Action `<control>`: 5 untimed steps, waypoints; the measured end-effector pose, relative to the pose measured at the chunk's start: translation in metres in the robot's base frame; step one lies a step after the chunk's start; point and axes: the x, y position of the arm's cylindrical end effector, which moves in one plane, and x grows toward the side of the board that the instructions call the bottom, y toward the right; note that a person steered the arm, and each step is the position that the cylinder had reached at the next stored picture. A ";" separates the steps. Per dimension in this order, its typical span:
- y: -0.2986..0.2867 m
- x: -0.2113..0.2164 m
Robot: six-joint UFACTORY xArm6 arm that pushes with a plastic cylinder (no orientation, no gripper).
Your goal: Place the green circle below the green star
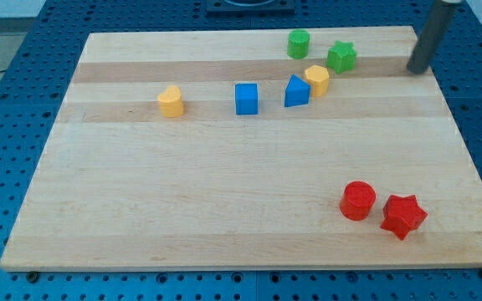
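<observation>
The green circle point(298, 43) stands near the view's top, right of centre. The green star point(340, 57) lies just to its right and slightly lower, with a small gap between them. My tip point(417, 70) is at the board's top right, well to the right of the green star and touching no block.
A yellow hexagon block point(316, 80) touches a blue triangle block point(296, 91) just below the green pair. A blue cube point(246, 98) and a yellow block point(171, 101) lie further left. A red circle point(358, 201) and red star point(403, 216) sit at the bottom right.
</observation>
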 end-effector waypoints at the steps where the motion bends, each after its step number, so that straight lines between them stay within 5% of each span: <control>1: -0.037 -0.035; 3: -0.180 -0.065; 5: -0.178 0.004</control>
